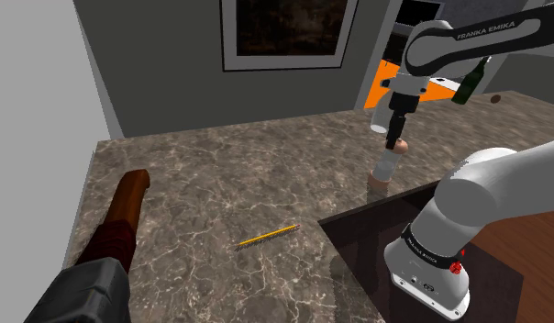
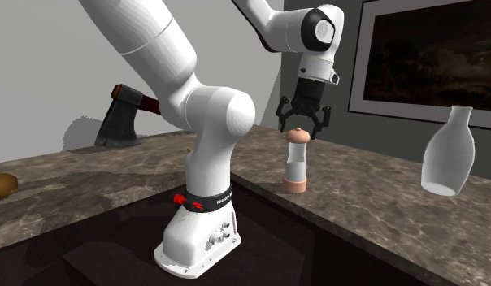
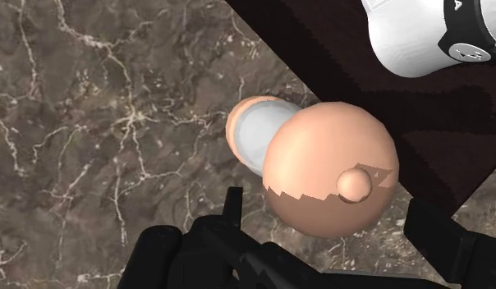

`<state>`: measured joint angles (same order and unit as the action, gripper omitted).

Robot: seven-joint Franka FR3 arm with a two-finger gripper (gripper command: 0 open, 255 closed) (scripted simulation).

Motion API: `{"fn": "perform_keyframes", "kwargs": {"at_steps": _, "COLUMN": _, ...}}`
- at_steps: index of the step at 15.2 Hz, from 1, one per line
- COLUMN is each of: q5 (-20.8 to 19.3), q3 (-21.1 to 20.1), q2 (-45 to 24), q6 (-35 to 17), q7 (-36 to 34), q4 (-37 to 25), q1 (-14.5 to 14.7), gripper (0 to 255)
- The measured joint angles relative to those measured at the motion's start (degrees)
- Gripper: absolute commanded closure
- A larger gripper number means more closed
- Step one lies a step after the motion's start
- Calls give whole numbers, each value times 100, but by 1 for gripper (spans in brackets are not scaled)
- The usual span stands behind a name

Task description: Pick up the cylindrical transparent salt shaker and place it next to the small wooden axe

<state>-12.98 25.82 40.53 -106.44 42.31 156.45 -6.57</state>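
Brown veined marble countertop (image 1: pixel 220 174), seen against a grey wall that is carrying a framed dark picture (image 1: pixel 284 32). The salt shaker (image 1: pixel 386 168) is standing upright near the counter's edge, just beside the dark stand (image 1: pixel 376 239) on which the white arm's base (image 1: pixel 436 261) is sitting. Its body is pale, and its cap and foot are peach-coloured.

The black gripper (image 1: pixel 395 139) is pointing straight down and hovering over the shaker's cap. In the second exterior view the gripper (image 2: pixel 301 123) is spreading its fingers (image 2: pixel 283 122) to either side of the shaker (image 2: pixel 296 162), level with the small knob on top and touching nothing. In the wrist view the round cap of the shaker (image 3: pixel 328 168) is lying between the gripper (image 3: pixel 324 205) fingers, which are standing wide apart and clear of it; the hand is released and is grasping nothing.

The axe (image 1: pixel 112 240), with a reddish-brown handle and a dark grey head, is lying at the shoulder view's lower left, well apart from the shaker. A yellow pencil (image 1: pixel 269 235) is lying on the marble between the two. In the second exterior view the axe (image 2: pixel 120 122) is showing at the far left, behind the arm.

A white vase (image 2: pixel 449 154) is standing on the counter at the second exterior view's right, apart from the shaker. A dark green bottle (image 1: pixel 470 83) is showing in the shoulder view's upper right, beyond the arm.
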Motion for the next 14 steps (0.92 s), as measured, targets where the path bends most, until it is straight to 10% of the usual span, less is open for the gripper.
{"fn": "perform_keyframes", "kwargs": {"at_steps": 4, "q5": -3, "q3": 2, "q2": 1, "q6": -14, "q7": -1, "q4": 13, "q1": -2, "gripper": 0}}
{"fn": "perform_keyframes", "kwargs": {"at_steps": 5, "q5": -3, "q3": 2, "q2": 1, "q6": -14, "q7": -1, "q4": 13, "q1": -2, "gripper": 255}}
{"fn": "perform_keyframes", "kwargs": {"at_steps": 14, "q5": -1, "q3": 2, "q2": 1, "q6": -12, "q7": -1, "q4": 13, "q1": -1, "gripper": 255}}
